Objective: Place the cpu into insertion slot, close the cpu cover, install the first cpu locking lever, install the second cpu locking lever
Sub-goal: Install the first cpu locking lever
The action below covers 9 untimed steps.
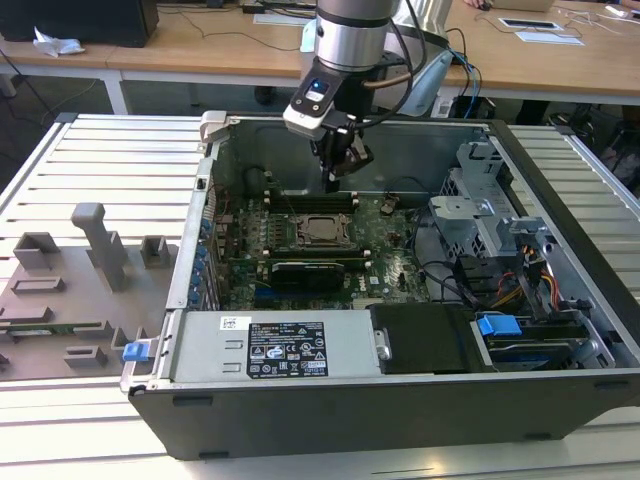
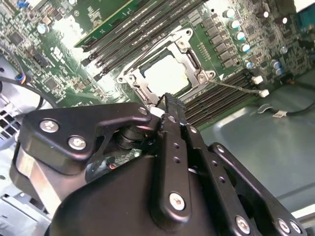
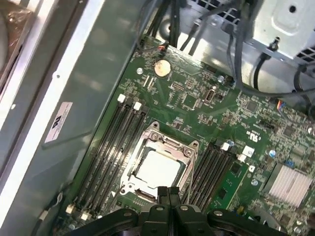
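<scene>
One arm's (image 1: 350, 40) jaws, pressed together and empty, hang above the cpu (image 3: 156, 168) seated in the insertion slot (image 3: 129, 186) at the motherboard's (image 3: 197, 98) middle, likely a light, stiff, fragile chip best gripped by its edges.

In the exterior view a slatted metal table (image 1: 110, 160) carries two things: an open computer case (image 1: 400, 400) at centre and, at the case's nine o'clock, a grey fixture plate (image 1: 60, 300) with upright blocks.

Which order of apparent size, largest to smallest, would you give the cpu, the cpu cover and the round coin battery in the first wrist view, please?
1. cpu cover
2. cpu
3. coin battery
</scene>
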### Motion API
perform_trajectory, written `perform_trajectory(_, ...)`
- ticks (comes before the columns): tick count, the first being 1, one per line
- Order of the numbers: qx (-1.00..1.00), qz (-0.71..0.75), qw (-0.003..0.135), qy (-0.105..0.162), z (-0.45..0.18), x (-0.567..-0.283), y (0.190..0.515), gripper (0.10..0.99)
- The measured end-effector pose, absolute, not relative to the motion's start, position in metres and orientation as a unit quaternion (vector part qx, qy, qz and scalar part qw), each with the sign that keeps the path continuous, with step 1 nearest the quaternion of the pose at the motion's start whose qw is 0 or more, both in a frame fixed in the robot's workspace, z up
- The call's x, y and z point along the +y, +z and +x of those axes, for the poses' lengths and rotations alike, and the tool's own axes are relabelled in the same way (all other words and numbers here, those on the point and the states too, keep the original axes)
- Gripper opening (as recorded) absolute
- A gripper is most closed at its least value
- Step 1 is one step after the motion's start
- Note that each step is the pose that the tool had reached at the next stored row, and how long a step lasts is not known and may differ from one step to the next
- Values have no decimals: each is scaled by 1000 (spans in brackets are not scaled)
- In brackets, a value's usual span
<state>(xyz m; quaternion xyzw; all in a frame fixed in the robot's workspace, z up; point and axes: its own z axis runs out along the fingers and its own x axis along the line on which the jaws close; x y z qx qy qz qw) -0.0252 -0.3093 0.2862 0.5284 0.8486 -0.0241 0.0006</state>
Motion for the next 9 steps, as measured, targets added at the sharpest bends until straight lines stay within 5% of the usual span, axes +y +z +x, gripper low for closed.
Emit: perform_trajectory(9,882,470,2,-24,-25,-309,286,106)
